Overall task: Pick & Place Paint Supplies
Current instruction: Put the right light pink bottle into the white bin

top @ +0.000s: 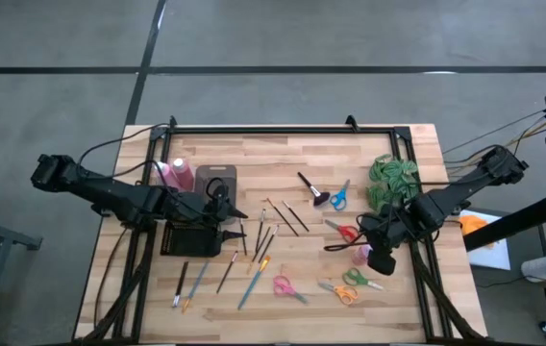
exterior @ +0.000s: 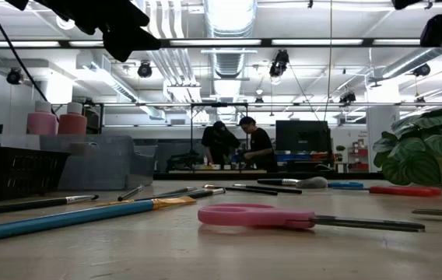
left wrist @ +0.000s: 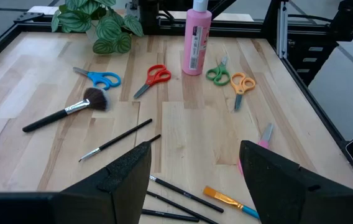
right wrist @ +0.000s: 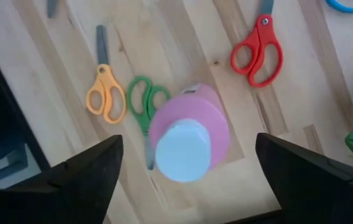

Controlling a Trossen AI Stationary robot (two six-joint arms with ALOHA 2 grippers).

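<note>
The left tool (top: 236, 215) hangs over the left half of the desk (top: 254, 154), its fingers (left wrist: 127, 174) spread apart with nothing between them. It sits just right of the black basket (top: 192, 237). Far-left of it, two pink bottles (top: 175, 174) stand beside a grey bin (top: 217, 177).

Right of the left tool, thin paintbrushes (top: 265, 240) lie scattered across the middle of the desk, some black, some wooden, one blue-handled (top: 251, 284). More brushes (top: 188, 284) lie at the near left edge. The stubby black brush (top: 311, 189) lies farther back, next to blue scissors (top: 339, 195).

Farther right are red scissors (top: 346, 232), pink scissors (top: 285, 286), and a green pair (top: 358, 279) beside an orange pair (top: 338, 291).

The right tool (top: 383, 252) hovers above a third pink bottle (right wrist: 189, 133), which stands upright on the desk. Its fingers (right wrist: 86, 171) are wide open on either side of the white cap (right wrist: 183, 151), clear of the bottle. The green plant (top: 393, 179) stands at the far right.
</note>
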